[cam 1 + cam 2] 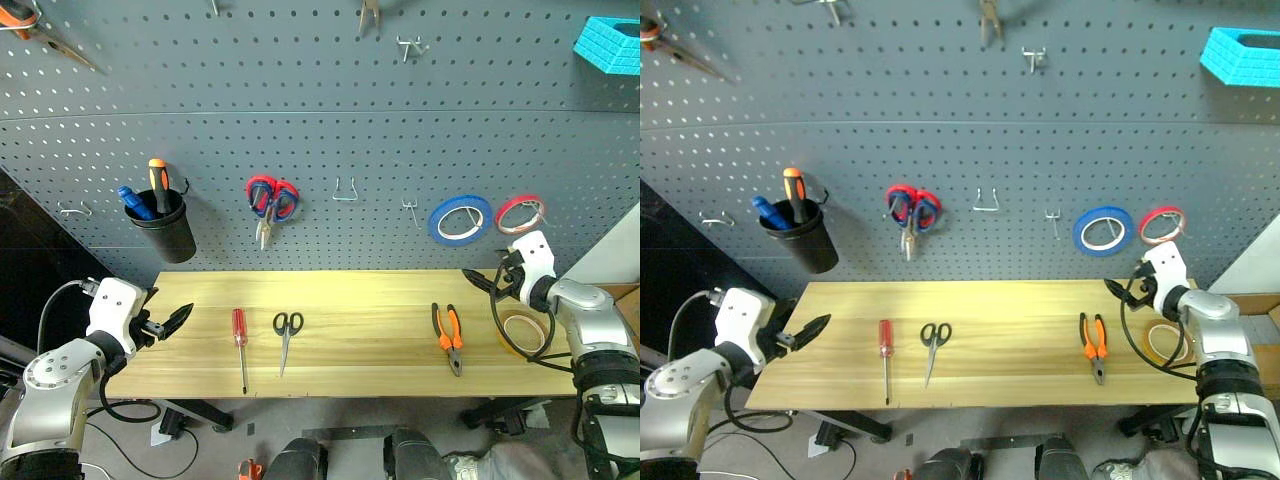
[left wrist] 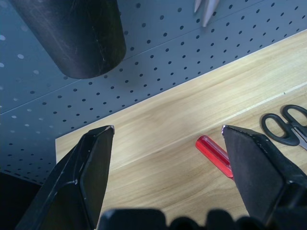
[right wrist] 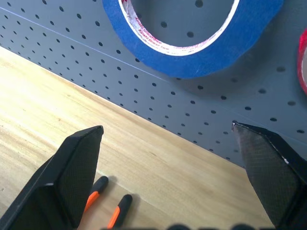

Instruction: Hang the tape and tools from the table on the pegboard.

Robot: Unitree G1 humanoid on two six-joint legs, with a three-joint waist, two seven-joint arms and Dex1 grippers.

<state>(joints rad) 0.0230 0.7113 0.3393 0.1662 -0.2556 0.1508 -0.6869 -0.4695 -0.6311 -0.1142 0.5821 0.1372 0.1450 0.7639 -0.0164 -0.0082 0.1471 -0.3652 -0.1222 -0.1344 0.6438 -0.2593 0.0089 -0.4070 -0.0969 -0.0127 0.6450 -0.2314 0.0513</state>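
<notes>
My left end effector [image 1: 178, 319] hangs spread and empty at the tabletop's [image 1: 370, 375] left edge; my right end effector [image 1: 487, 282] is spread, empty, at the right far corner. Between them, bare wood around red-handled screwdriver [image 1: 240, 340], black-handled scissors [image 1: 287, 335] and pliers [image 1: 449, 334]. Tan tape [image 1: 525, 331] lies at the right edge. On the pegboard [image 1: 320, 140], a black cup [image 1: 165, 228] holds orange and blue screwdrivers [image 1: 147, 192].

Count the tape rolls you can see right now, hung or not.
3. The blue tape ring and the red tape ring hang on the pegboard; the tan tape lies at the table right end, partly hidden behind the right arm.
</notes>
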